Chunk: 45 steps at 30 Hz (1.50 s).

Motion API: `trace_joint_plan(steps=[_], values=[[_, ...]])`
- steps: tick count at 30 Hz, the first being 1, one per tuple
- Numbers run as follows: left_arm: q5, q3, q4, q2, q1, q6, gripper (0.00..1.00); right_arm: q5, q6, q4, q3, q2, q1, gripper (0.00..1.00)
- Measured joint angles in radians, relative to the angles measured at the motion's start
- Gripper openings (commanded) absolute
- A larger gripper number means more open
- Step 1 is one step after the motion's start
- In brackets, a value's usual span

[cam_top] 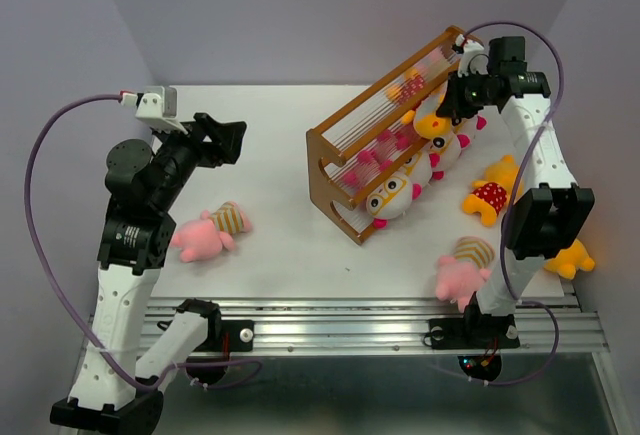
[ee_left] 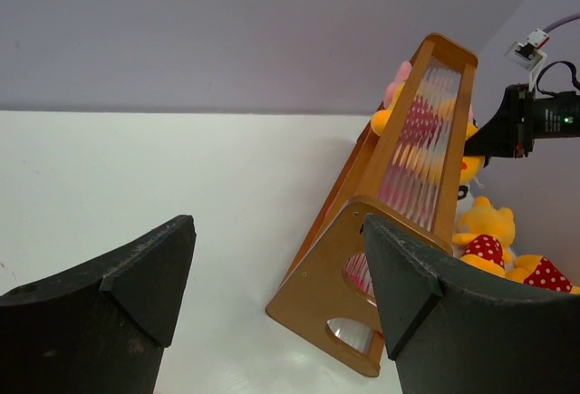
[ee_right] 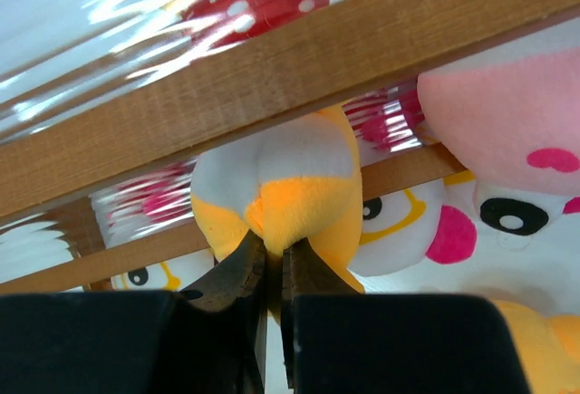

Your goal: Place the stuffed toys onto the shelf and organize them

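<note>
Right gripper point(ee_right: 275, 258): pressed together on a small fold of the yellow-orange toy point(ee_right: 290, 186), just under a front rail of the shelf point(ee_right: 272, 77), beside the white-faced toys point(ee_right: 399, 222). Thin pinch, probably prone to slipping. Push well onto the tier before letting go. Left gripper point(ee_left: 276, 267): spread, empty, well apart from the toys.
</note>
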Motion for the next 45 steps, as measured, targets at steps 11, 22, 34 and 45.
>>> trace_joint_plan(steps=[11,22,34,45], values=[[0.000,0.000,0.002,0.009,0.000,-0.004,0.85,0.023,-0.002,0.061,-0.005,0.001,0.015,0.36],[0.000,-0.030,0.006,-0.008,0.000,-0.017,0.85,0.050,-0.002,0.072,-0.033,0.003,0.015,0.63],[0.016,-0.031,0.010,-0.034,0.000,-0.030,0.85,0.096,-0.002,0.075,-0.032,-0.002,0.015,0.84],[0.031,-0.050,0.015,-0.043,0.000,-0.043,0.86,0.124,-0.014,0.074,-0.032,-0.057,0.015,0.89]])
